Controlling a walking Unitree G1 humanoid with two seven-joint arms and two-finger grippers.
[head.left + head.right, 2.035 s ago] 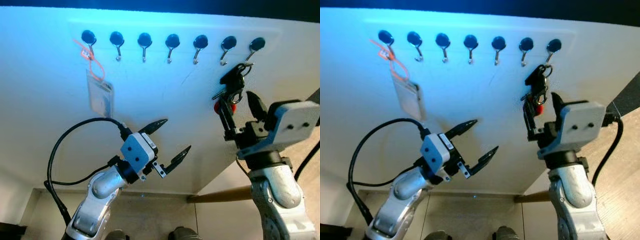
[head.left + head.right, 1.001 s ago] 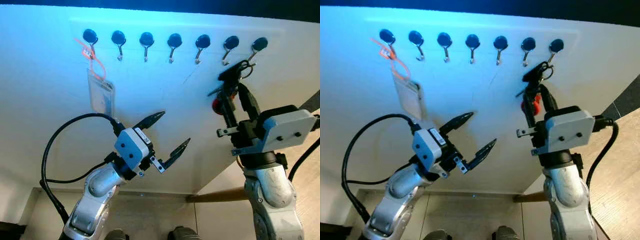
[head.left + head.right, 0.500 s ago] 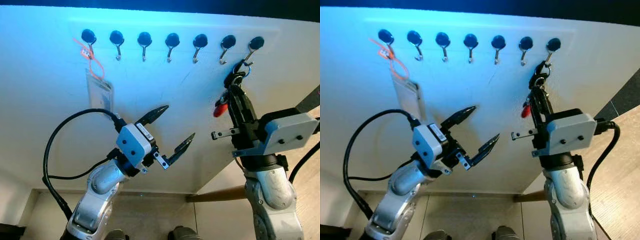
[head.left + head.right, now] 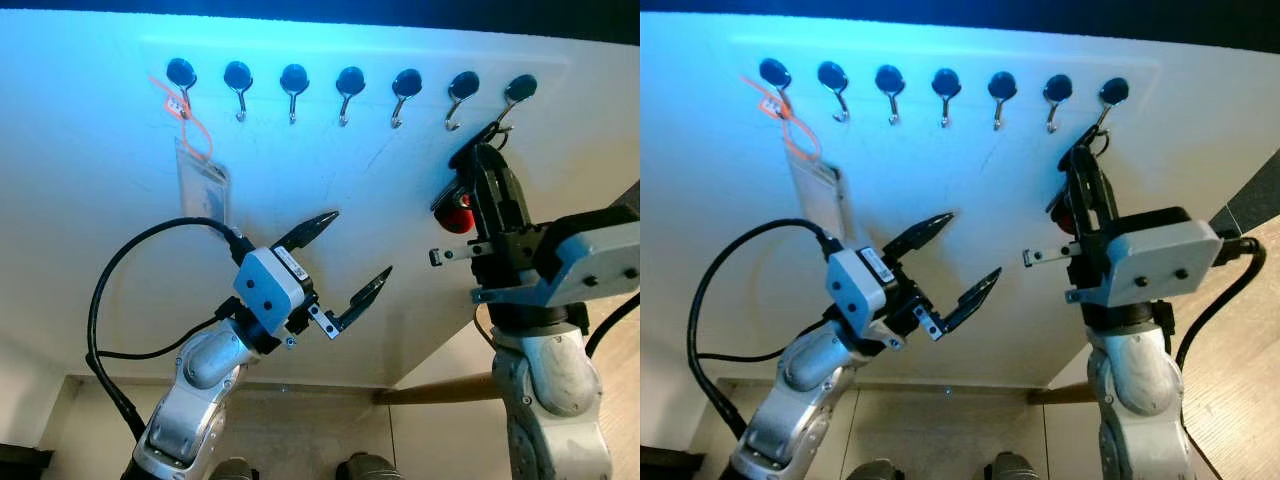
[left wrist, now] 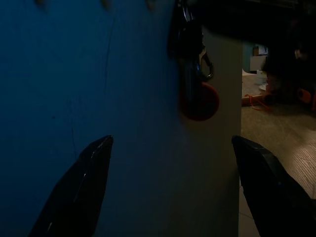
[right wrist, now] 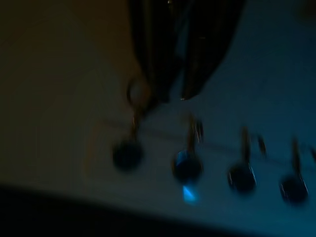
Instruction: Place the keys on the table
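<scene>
Hanging from the rightmost hook (image 4: 518, 92) of a row of seven on a white wall panel (image 4: 330, 270), the keys (image 4: 470, 180) were still engaged by their ring, with a red fob (image 4: 457, 216) below the dark bunch.

Risk noted: the ring appeared not yet clear of the hook's upturned tip. A pull straight outward or downward would likely bind the ring against the hook, strain the fitting, or strip the bunch out of the grip. A lift up and off seemed necessary first. A second risk was a drop to the floor, since the hold looked to bear on loose, dangling items that could pivot or slide. No surface for the placement was visible, so a turn or walk with the load was judged to lie ahead.

The right gripper (image 4: 487, 175) was raised against the panel with its fingers drawn narrow around the key bunch, just below the hook; its wrist view, though blurred, showed the two dark fingers close together beside the ring. The left gripper (image 4: 348, 262) was held lower and to the left, fingers spread wide, holding nothing and apart from the panel. An orange lanyard with a card holder (image 4: 203, 188) hung from the leftmost hook, untouched.
</scene>
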